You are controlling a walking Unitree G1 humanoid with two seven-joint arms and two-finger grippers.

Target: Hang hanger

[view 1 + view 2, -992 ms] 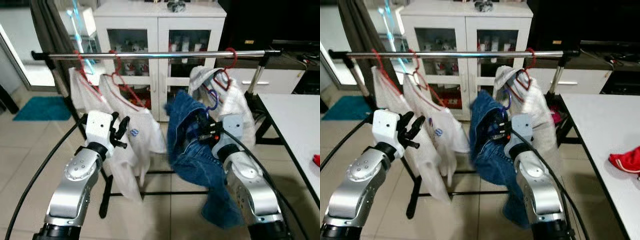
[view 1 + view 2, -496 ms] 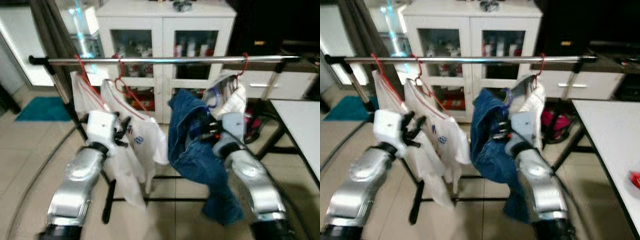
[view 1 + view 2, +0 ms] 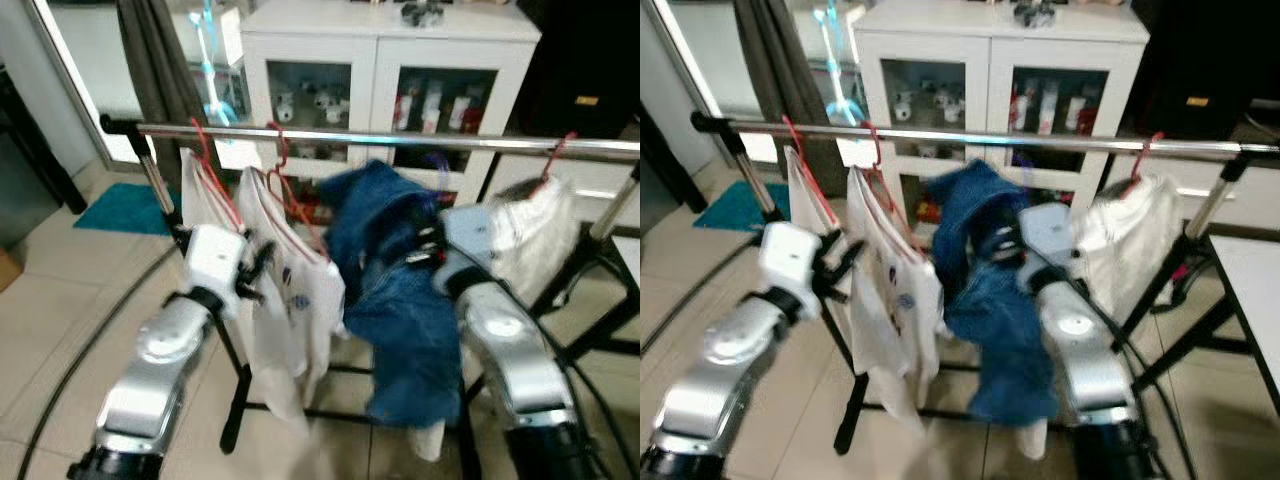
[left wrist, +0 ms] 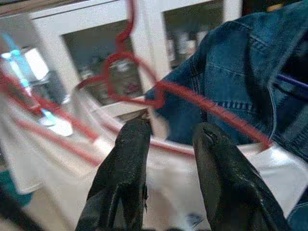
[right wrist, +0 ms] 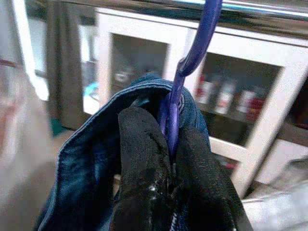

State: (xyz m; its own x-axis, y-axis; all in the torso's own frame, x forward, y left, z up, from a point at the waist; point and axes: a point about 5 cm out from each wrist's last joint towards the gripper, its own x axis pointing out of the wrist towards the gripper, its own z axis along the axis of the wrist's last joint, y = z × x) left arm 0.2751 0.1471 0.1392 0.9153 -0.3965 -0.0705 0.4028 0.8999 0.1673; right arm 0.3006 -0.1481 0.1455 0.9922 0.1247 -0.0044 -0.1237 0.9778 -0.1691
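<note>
1. Here, the right gripper (image 5: 168, 159) is clenched on the neck of a purple hanger (image 5: 192, 53) draped with blue jeans (image 3: 400, 290), lifting it to the chrome rail (image 3: 400, 140) of a garment rack.
2. In the right wrist view the hanger's hook rises to the rail's underside; whether it has caught over the bar cannot be told, so the hanging looks unfinished.
3. The grip sits low on the neck, apparently to leave the hook free to pass over the rail.
4. The left gripper (image 4: 163, 144) hovers with fingers spread, grasping nothing, just beside a red hanger (image 4: 144, 86) carrying a white shirt (image 3: 290, 300), seemingly kept clear of the working arm.
5. A second white garment (image 3: 530, 230) hangs at the rail's right end; a white glass-fronted cabinet (image 3: 390, 60) stands behind.
</note>
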